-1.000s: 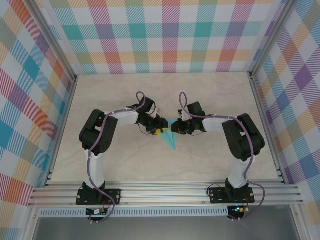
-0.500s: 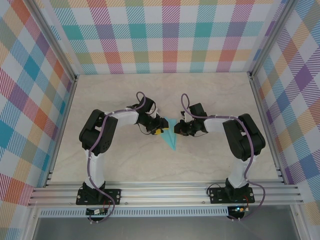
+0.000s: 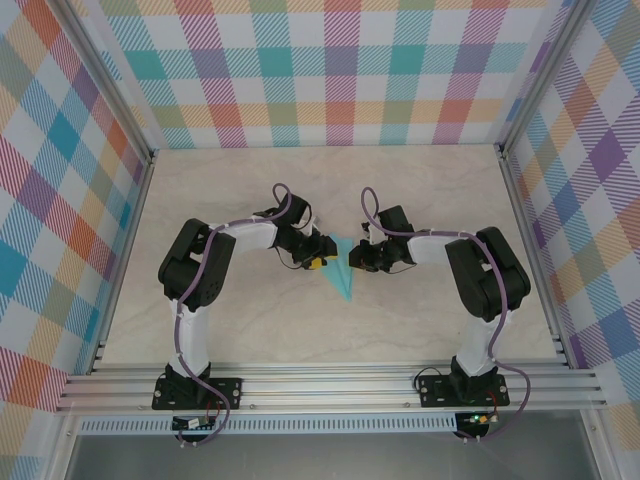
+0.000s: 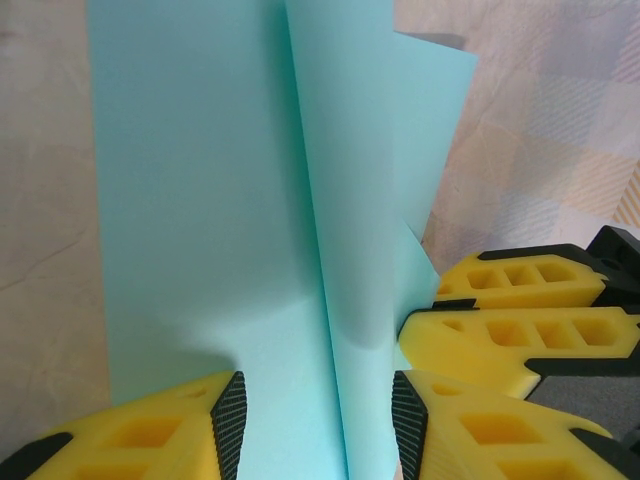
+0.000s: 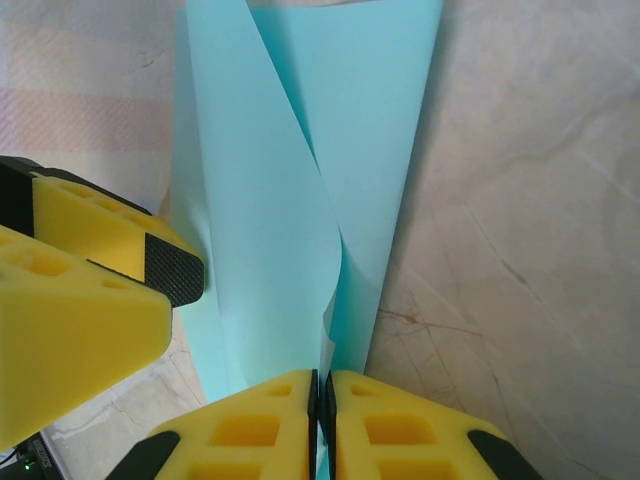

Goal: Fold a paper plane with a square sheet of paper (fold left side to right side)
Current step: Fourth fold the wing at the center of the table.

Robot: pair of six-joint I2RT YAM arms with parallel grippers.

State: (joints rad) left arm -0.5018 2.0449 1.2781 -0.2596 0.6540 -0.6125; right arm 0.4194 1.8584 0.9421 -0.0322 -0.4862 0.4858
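The light-turquoise sheet of paper is folded into a narrow pointed paper plane at mid-table, its tip toward the arms. In the left wrist view the paper plane lies flat with one flap standing up along the centre crease. My left gripper is open and straddles that flap, its pads apart on either side. My right gripper is shut on the near edge of the raised flap of the paper plane. The two grippers face each other, left gripper and right gripper, almost touching across the paper.
The marble-look tabletop stretches all round the paper. Plaid walls stand at the back and sides, with aluminium rails along the near edge. The right gripper's yellow fingers crowd the left wrist view on the right.
The right gripper has shifted slightly to the right, still pinching the flap. The left arm and the paper have stayed put.
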